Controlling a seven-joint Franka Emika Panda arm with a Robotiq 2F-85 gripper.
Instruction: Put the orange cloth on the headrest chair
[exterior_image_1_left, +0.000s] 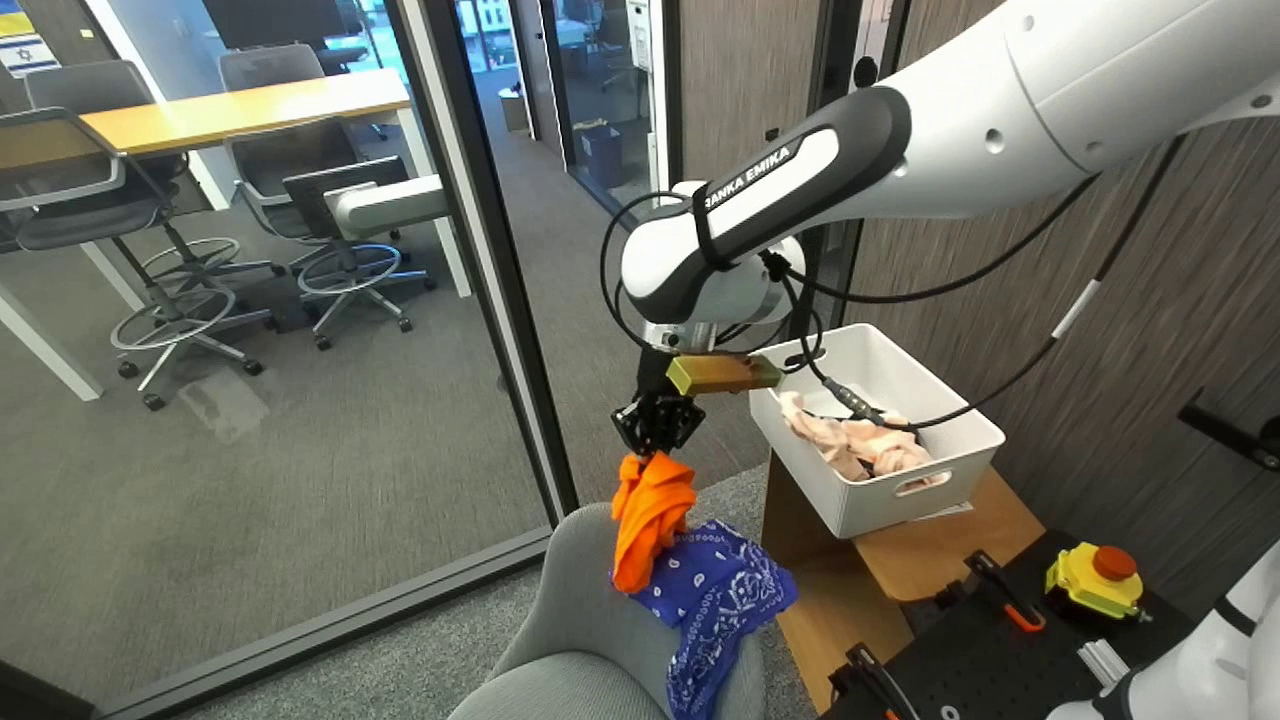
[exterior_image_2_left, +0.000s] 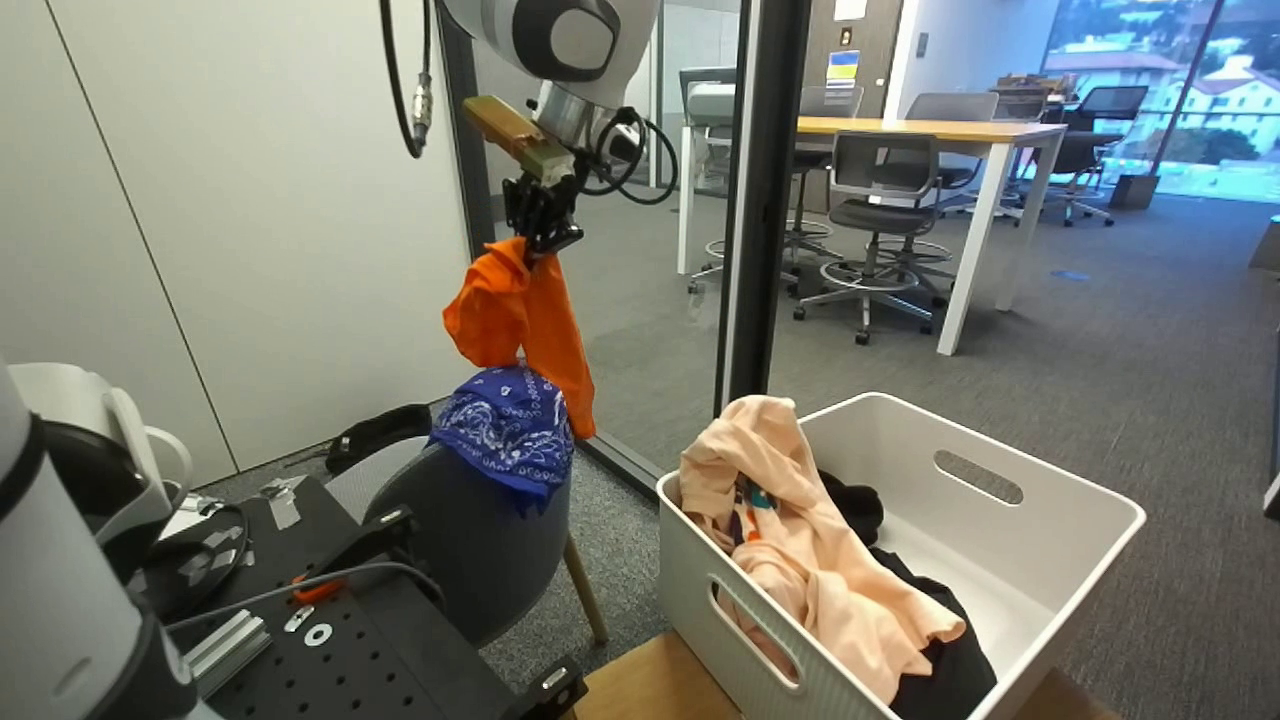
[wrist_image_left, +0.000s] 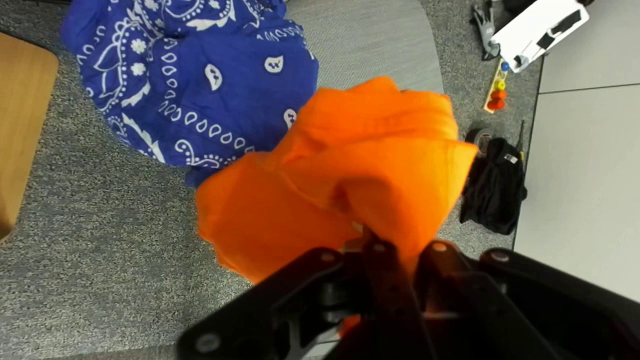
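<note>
My gripper (exterior_image_1_left: 647, 450) is shut on the orange cloth (exterior_image_1_left: 652, 515). It also shows in an exterior view (exterior_image_2_left: 540, 250) and the wrist view (wrist_image_left: 407, 252). The orange cloth hangs bunched in folds, in an exterior view (exterior_image_2_left: 545, 315) and the wrist view (wrist_image_left: 370, 155). The grey chair (exterior_image_1_left: 590, 600) stands below; its backrest (exterior_image_2_left: 460, 550) has a blue patterned bandana (exterior_image_2_left: 510, 420) draped over the top. The cloth's lower end hangs at the backrest's top edge beside the bandana (wrist_image_left: 200, 95). I cannot tell whether it touches the chair. The fingertips are partly hidden by cloth.
A white bin (exterior_image_2_left: 1040, 600) with peach (exterior_image_2_left: 800, 560) and black clothing stands on a wooden stand (exterior_image_1_left: 960, 540) beside the chair. A glass wall with a dark frame (exterior_image_1_left: 490, 250) runs behind. A black pegboard table (exterior_image_2_left: 350, 660) and an emergency stop (exterior_image_1_left: 1095, 580) are near the robot base.
</note>
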